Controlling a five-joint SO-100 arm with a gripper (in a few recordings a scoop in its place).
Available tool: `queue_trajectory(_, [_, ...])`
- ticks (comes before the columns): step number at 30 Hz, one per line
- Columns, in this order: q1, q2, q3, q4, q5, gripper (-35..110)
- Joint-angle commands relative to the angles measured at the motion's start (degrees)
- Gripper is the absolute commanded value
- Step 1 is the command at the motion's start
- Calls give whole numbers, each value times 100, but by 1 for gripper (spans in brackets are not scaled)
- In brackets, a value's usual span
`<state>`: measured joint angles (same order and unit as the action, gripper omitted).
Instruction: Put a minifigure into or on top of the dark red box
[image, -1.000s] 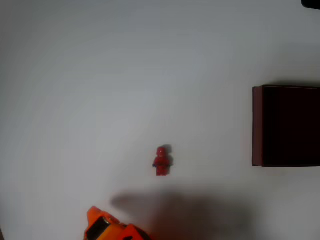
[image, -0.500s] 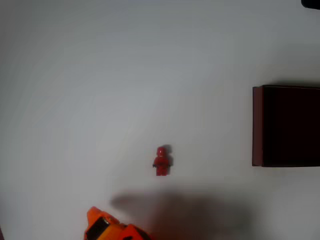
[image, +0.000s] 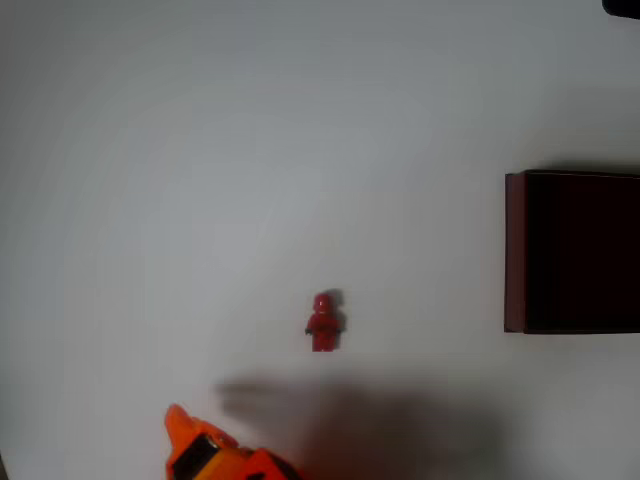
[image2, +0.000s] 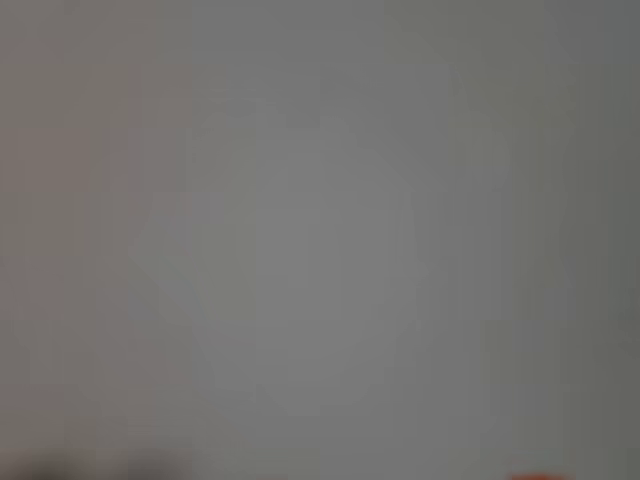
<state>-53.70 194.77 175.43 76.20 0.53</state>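
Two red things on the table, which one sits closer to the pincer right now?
The minifigure, the tiny bright red figure mid-table. The orange pincer is at the bottom edge, below-left of it; the dark red box lies far off at the right edge.

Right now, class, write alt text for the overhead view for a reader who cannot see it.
A tiny red minifigure lies alone near the middle of a white table. A dark red box with a nearly black inside sits apart at the right edge, and the robot's orange gripper pokes in at the bottom left, touching nothing.

Glossy plastic minifigure (image: 324, 322), matt table (image: 200, 180)
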Motion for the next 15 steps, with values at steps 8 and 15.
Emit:
queue_trajectory(8, [940,62,-237,149,861,0])
queue_trajectory(15, [1723,-26,-1406,844,3164,6])
